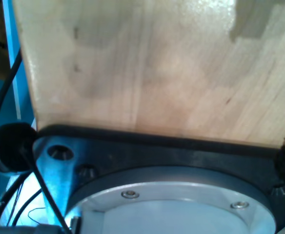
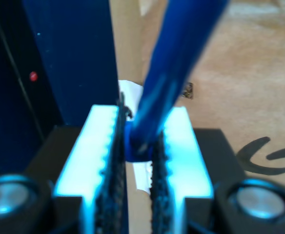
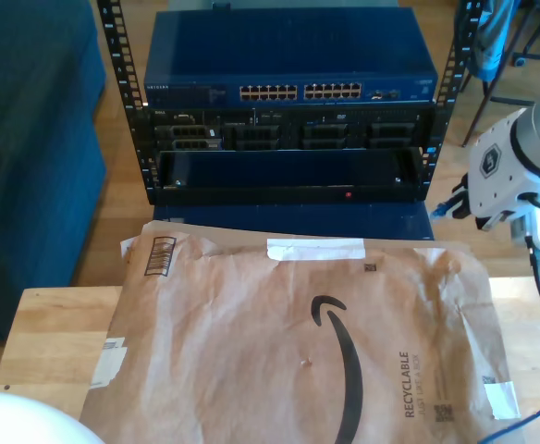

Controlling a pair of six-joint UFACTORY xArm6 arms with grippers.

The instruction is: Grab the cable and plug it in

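My second gripper (image 2: 140,146) is pinching the cable (image 2: 176,68) between its two toothed pads (image 2: 111,161), close to their tips. The cable is running up and away from the jaws as a blurred blue band, and a small blue piece is sitting right between the pads. Behind the jaws a dark blue panel with one red dot (image 2: 33,76) is standing on one side, and brown paper with a black mark (image 2: 259,156) is lying on the other side.

In the exterior view an arm (image 3: 510,171) is hanging at the right edge, beside the rack (image 3: 288,139). A short blue bit, probably the cable end (image 3: 455,199), is sticking out of it toward the rack. The rack's row of ports (image 3: 298,92) is well apart from this end, further toward the exterior view's left. In front of the rack a big paper envelope (image 3: 298,342) is lying on a wooden table (image 3: 53,342).

My first gripper's camera is looking at a wooden board (image 1: 152,68) and a metal flange (image 1: 181,200) with black wires (image 1: 40,180) beside it. This gripper is spread wide open.
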